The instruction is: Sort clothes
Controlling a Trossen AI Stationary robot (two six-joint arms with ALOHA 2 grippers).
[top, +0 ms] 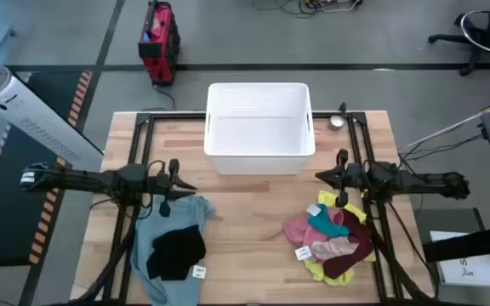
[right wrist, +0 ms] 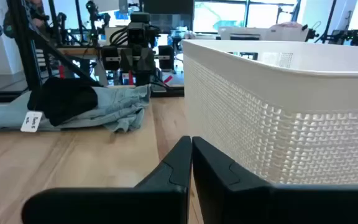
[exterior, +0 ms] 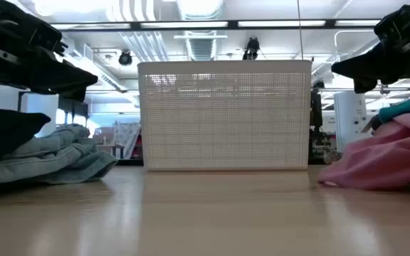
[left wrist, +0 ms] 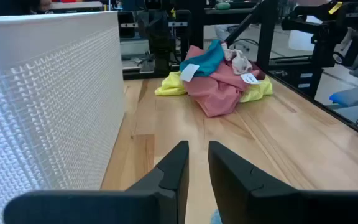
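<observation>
A light blue garment (top: 167,242) lies flat on the table at the near left, with a black garment (top: 179,251) on top of it. A pile of pink (top: 300,229), teal (top: 326,223), maroon (top: 347,255) and yellow (top: 320,270) garments lies at the near right; it also shows in the left wrist view (left wrist: 219,81). My left gripper (top: 192,184) hovers above the blue garment's far edge, fingers a narrow gap apart (left wrist: 197,149), empty. My right gripper (top: 319,176) hovers above the pile's far side, shut (right wrist: 191,144), empty.
A white plastic basket (top: 259,153) stands at the table's far middle, between the two grippers. A small round metal thing (top: 337,121) lies beside its right wall. Bare wood (top: 253,246) lies between the two heaps. Black frame rails run along both table sides.
</observation>
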